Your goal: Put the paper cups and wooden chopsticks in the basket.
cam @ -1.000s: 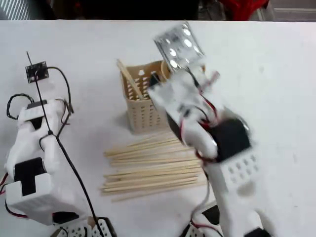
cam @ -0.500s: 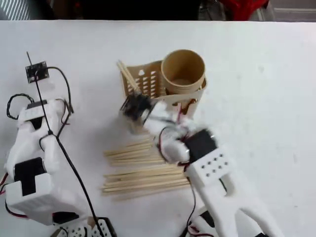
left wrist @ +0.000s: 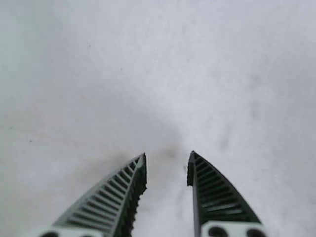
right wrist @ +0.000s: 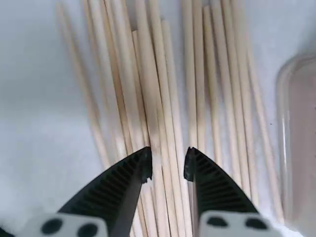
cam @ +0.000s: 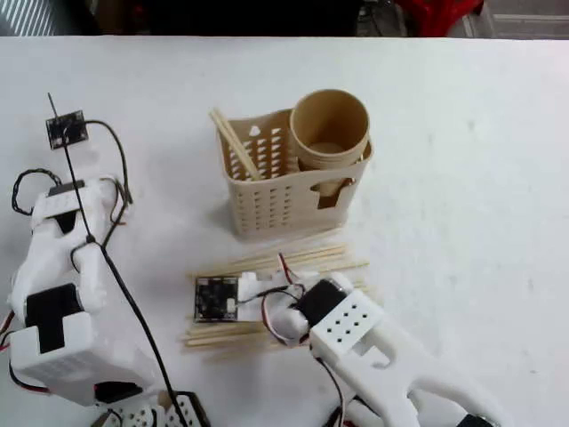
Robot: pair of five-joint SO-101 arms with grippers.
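Observation:
A cream slotted basket (cam: pixel 267 203) stands mid-table with stacked paper cups (cam: pixel 329 126) in its right half and a few chopsticks (cam: pixel 233 142) leaning in its left half. A pile of wooden chopsticks (cam: pixel 307 260) lies flat just in front of it. My right gripper (right wrist: pixel 167 165) hangs low over that pile (right wrist: pixel 163 89), open by a narrow gap, with sticks showing between its fingertips and none held. In the high view the right arm (cam: pixel 356 334) covers the pile's lower part. My left gripper (left wrist: pixel 166 168) is open over bare white table.
The left arm (cam: pixel 58 276) rests at the table's left side with black cables and a small circuit board (cam: pixel 66 129) beside it. In the right wrist view the basket's wall (right wrist: pixel 298 138) lies close beside the pile. White table stretches to the right.
The right arm swung back from above the basket and came down onto the chopstick pile. The paper cups now show in the basket. The left arm has not moved.

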